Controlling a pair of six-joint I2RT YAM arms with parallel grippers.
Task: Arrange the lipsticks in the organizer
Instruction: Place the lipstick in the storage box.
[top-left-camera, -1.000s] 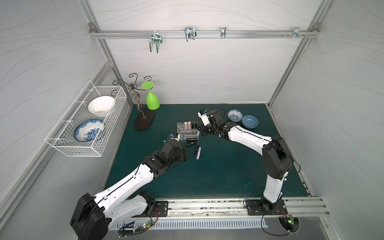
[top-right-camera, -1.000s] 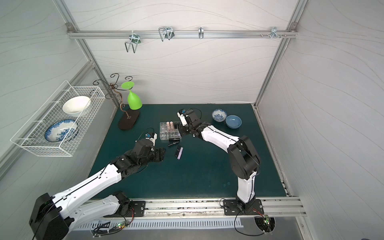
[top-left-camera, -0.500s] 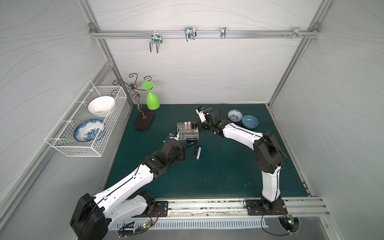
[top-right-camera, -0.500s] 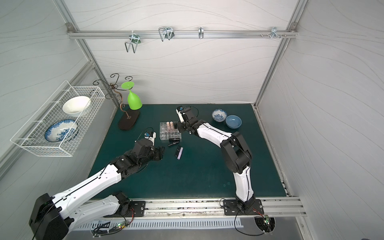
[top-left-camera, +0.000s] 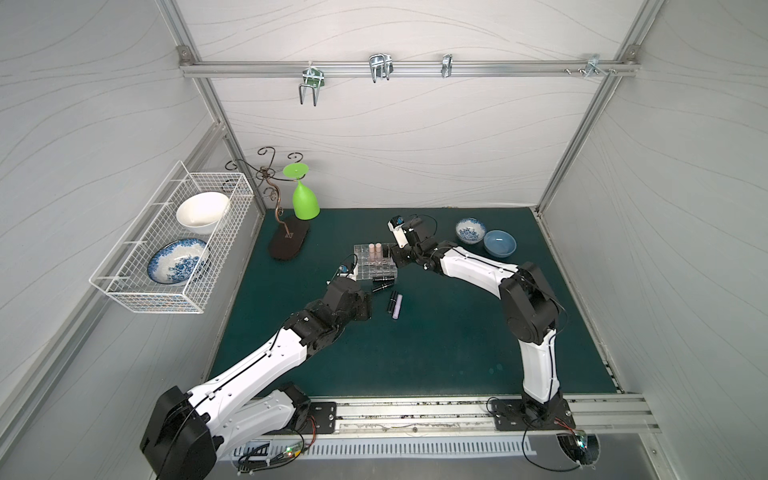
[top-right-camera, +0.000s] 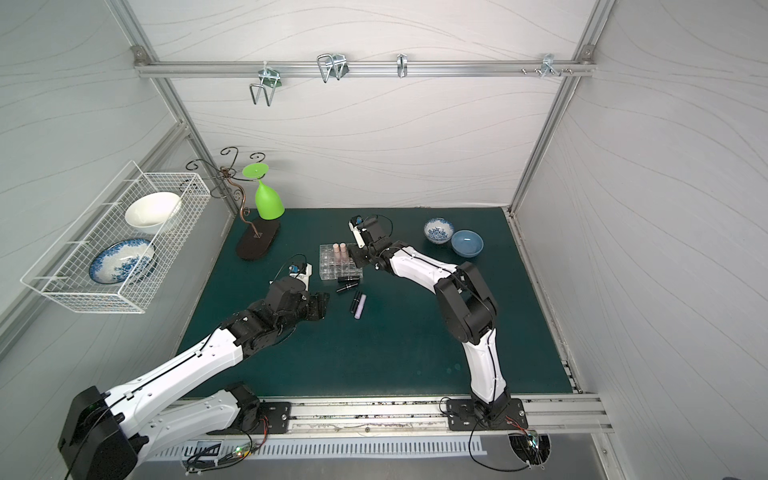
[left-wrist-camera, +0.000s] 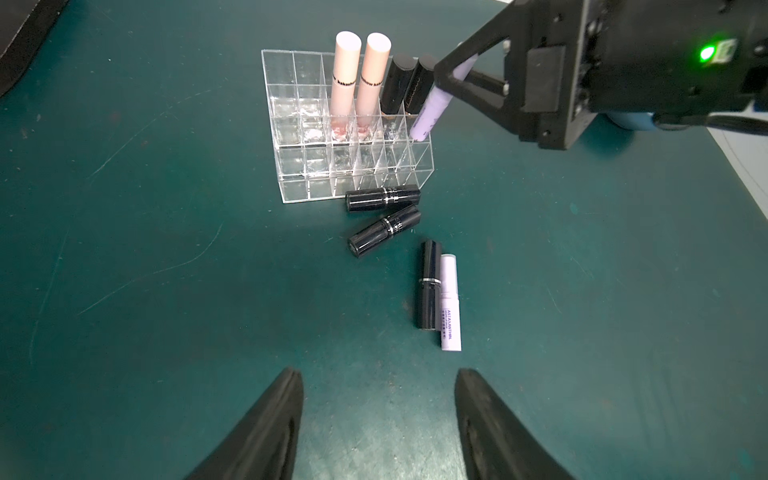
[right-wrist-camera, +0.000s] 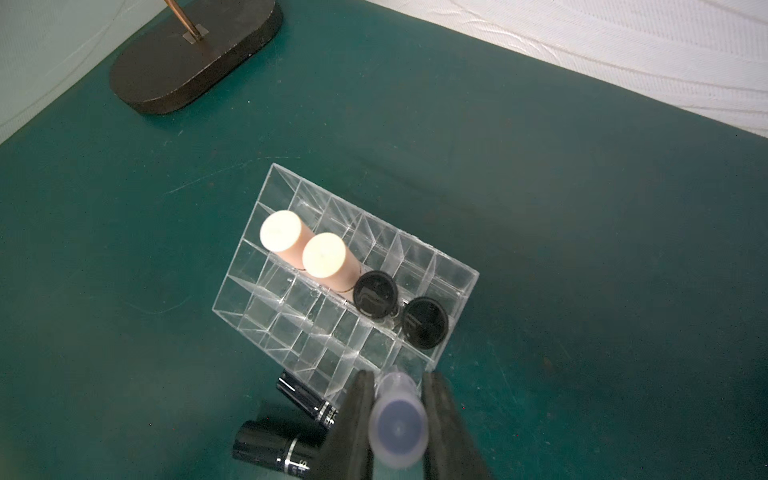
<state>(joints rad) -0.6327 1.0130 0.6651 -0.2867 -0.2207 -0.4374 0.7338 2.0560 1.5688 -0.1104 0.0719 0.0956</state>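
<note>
In a top view the organizer (top-left-camera: 362, 261) stood on the worktop (top-left-camera: 457, 332), midway across and toward the back edge. The left wrist view showed four lipsticks (left-wrist-camera: 345, 79) seated in it, four loose lipsticks (left-wrist-camera: 383, 198) before it, and the left pincer (left-wrist-camera: 380, 374) open and empty. In the right wrist view the right pincer (right-wrist-camera: 398, 376) clamped a lilac lipstick (right-wrist-camera: 398, 428) over an end cell; about half the work seemingly remained.

2 top views overhead, looking down; 2 wrist views close, sharing organizer (left-wrist-camera: 307, 166).
</note>
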